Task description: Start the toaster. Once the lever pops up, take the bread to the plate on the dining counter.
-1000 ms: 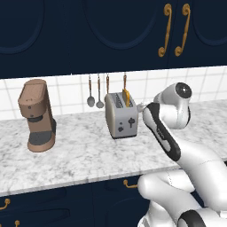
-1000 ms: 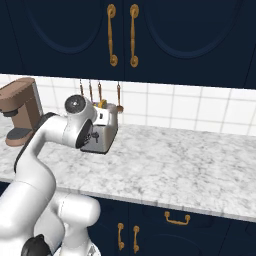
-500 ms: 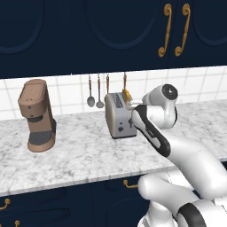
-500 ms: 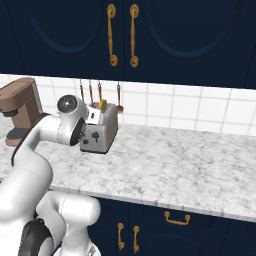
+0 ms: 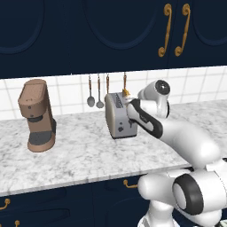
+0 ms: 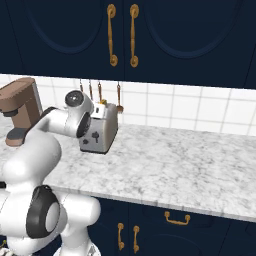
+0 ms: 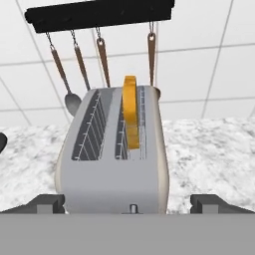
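the bread [image 7: 130,112] stood edge-up in the toaster [image 7: 117,164] on the marble worktop [image 6: 170,165]. we judged it light and crumbly, best pinched by its exposed crust. our gripper [image 7: 128,203] hung wide open, empty.

The toaster [image 7: 115,149] has bare marble worktop [image 6: 190,160] on both sides, so there is room to pass. Right behind it hang 4 utensils [image 7: 102,55] on a black rail [image 7: 99,15]. The bread [image 7: 130,112] sticks up from 1 slot. The coffee machine [image 5: 37,115] stands well away.
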Tool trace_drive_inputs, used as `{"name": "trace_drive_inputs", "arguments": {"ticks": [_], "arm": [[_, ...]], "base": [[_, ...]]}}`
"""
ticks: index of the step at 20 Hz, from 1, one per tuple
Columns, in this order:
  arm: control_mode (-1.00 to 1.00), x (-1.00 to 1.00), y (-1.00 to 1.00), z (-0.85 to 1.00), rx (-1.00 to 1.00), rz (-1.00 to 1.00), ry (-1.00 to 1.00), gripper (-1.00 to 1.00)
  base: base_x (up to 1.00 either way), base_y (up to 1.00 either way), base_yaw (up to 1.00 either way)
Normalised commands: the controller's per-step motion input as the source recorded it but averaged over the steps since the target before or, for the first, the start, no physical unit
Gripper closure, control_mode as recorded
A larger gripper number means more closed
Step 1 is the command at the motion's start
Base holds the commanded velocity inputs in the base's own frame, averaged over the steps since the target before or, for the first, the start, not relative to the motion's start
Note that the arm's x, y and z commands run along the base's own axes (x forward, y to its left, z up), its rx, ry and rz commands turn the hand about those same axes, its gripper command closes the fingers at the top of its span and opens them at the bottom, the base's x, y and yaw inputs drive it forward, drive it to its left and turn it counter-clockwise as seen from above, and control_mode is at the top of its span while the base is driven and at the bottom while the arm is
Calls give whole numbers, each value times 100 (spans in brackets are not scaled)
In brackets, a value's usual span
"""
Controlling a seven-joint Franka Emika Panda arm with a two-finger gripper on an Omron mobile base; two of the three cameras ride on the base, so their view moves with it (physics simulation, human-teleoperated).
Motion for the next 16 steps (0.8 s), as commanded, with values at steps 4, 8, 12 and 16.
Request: {"name": "trace_drive_inputs", "arguments": {"ticks": [4, 8, 12, 16], "arm": [[-100, 42, 0, -1, 0, 0, 1, -100], [-100, 26, 0, -6, 0, 0, 1, -100], [-100, 35, 0, -22, 0, 0, 0, -100], [-100, 45, 0, -25, 0, 0, 1, -100]], "base": [[0, 0, 0], [0, 0, 0], [0, 0, 0], [0, 0, 0]]}}
